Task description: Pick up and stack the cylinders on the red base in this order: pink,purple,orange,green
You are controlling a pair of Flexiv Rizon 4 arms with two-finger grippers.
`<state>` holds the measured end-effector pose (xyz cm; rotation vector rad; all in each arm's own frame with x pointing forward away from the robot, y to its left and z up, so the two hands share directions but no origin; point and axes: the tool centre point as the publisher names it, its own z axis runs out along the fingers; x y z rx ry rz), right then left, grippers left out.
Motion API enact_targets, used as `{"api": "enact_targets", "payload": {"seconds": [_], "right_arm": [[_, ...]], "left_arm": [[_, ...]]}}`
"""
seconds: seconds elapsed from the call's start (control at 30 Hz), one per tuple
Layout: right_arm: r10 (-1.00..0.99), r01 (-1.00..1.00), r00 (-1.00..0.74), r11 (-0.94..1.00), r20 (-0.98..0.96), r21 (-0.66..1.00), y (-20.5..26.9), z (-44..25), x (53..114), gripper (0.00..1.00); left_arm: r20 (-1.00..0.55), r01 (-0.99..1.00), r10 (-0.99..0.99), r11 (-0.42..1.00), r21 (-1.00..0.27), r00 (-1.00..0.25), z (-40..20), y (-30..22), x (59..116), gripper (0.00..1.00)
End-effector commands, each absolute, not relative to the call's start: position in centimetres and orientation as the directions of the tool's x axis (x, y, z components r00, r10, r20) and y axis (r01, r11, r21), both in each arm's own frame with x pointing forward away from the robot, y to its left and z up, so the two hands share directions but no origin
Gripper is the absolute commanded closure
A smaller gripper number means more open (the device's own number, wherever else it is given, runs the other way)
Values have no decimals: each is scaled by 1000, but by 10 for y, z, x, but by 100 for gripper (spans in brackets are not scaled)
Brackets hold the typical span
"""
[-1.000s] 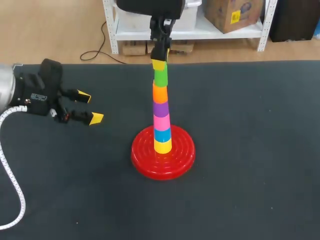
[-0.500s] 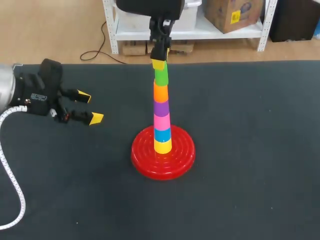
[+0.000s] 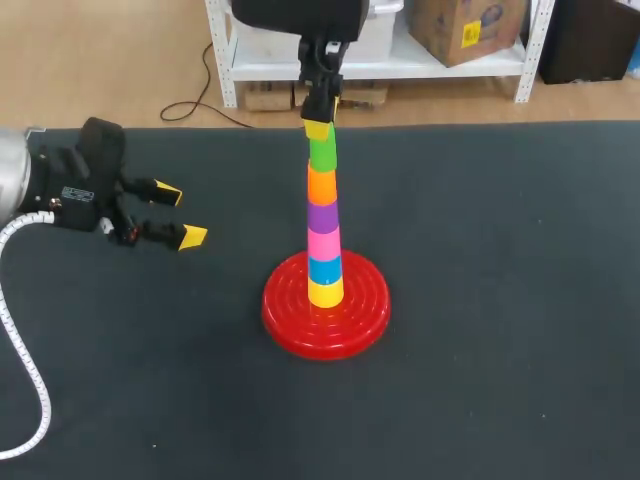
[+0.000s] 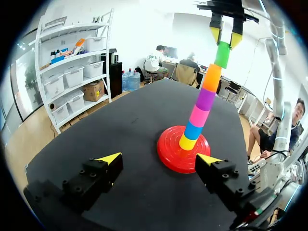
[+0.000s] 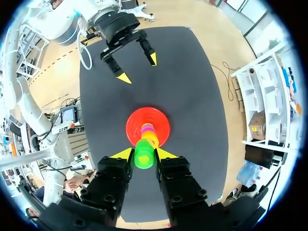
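Red base sits near the middle of the dark table in the head view, and on it rises a slightly leaning tower: yellow cylinder at the bottom, then blue cylinder, pink cylinder, purple cylinder, orange cylinder and green cylinder on top. The right gripper hangs straight down over the tower, its yellow tips at the green cylinder's upper end. Well apart, toward the robot's left, the left gripper lies low above the table with its fingers spread wide and nothing between them. From the left wrist, that gripper's two tips stand far apart, with the base and the whole tower ahead of them, and the right gripper's tips flank the top of the green cylinder. From the right wrist, looking down the tower, the green cylinder fills the narrow gap between the fingers, which meet it on both sides.
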<state>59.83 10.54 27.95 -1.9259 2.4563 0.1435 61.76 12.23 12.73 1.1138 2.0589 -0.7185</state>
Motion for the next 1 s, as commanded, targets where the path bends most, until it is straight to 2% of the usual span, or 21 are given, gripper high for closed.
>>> {"api": "enact_targets", "payload": {"seconds": [0.03, 1.0], "right_arm": [[-968, -970, -240, 236, -74, 58, 104, 276, 596, 100], [-970, -969, -238, 234, -54, 74, 106, 258, 596, 100]], "left_arm": [[-780, 865, 484, 480, -144, -398, 126, 124, 617, 0], [-780, 865, 484, 480, -144, -398, 126, 124, 617, 0]]}}
